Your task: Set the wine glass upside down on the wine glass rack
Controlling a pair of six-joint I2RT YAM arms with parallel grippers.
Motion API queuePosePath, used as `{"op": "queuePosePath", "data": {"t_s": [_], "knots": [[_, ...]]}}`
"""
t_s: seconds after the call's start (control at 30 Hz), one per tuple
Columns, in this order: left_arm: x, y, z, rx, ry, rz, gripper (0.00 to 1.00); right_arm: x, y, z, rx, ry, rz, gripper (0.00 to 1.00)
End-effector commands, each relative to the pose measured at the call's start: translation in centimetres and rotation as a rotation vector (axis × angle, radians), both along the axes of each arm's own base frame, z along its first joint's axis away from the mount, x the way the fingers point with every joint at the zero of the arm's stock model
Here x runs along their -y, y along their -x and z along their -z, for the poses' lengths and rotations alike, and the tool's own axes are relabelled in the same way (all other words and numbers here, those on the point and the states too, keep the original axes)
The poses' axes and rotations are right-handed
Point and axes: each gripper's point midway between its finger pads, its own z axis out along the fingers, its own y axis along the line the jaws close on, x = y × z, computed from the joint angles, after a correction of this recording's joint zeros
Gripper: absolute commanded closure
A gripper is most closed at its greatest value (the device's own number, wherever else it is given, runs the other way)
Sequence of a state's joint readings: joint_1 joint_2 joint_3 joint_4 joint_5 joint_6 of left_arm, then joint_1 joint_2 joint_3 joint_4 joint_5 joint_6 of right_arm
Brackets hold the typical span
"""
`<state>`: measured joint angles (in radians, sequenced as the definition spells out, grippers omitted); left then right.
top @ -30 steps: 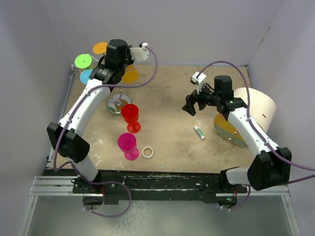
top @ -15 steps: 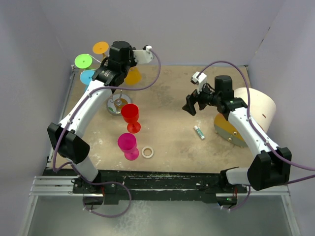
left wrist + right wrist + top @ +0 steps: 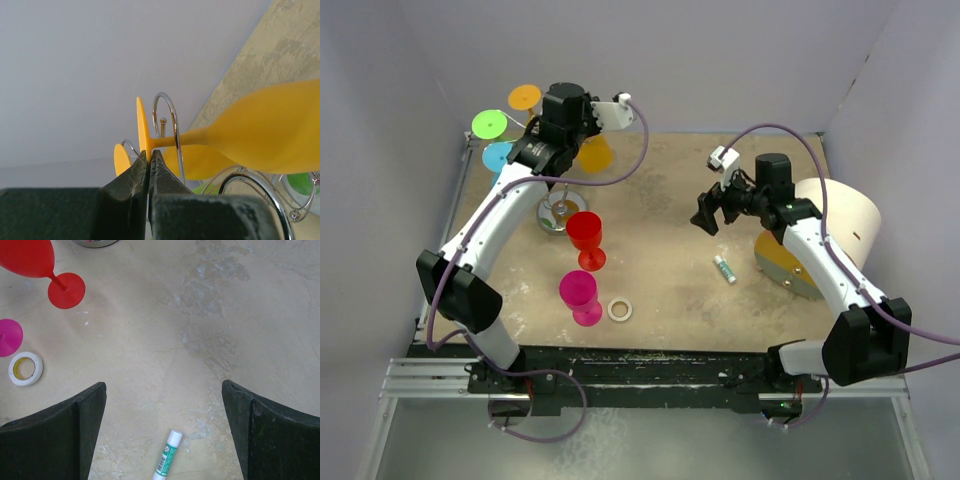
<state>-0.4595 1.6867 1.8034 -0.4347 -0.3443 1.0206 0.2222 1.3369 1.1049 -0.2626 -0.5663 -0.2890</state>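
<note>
We find the orange wine glass point(image 3: 260, 135) bowl cut off at 3 o'clock, left wrist view | wine glass rack point(image 3: 169, 112) base partly in frame there; from above, hooks too thin to trace | right wrist view: glue stick point(image 3: 167, 460) clipped at 6 o'clock, red glass point(image 3: 27, 257) at 11, pink glass point(image 3: 7, 337) at 9

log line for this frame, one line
left gripper: shut on glass foot | glass: stem at rack loop | right gripper: open, above table

A robot lab test cell: plain lilac panels point(image 3: 720, 60) enclose a scuffed tabletop point(image 3: 660, 200), aluminium rail point(image 3: 420, 378) along its near edge.
</note>
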Motion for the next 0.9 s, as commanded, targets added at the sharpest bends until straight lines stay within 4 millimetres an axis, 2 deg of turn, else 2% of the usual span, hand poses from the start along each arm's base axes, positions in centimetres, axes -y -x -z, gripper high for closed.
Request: {"op": "queuePosePath", "data": {"t_s": [0.0, 0.47, 0.87], "knots": [[1.0, 0.0, -4.4, 0.110, 0.100, 0.037, 1.00, 0.1, -0.8, -0.5, 0.041, 0.002, 0.005, 0.01], [1.9, -2.0, -4.4, 0.130, 0.126, 0.026, 1.00, 0.2, -0.8, -0.4, 0.037, 0.007, 0.010, 0.01], [0.5, -2.9, -3.2, 0.102, 0.144, -0.047, 1.00, 0.5, -0.9, -0.6, 0.045, 0.006, 0.017, 0.01]]}}
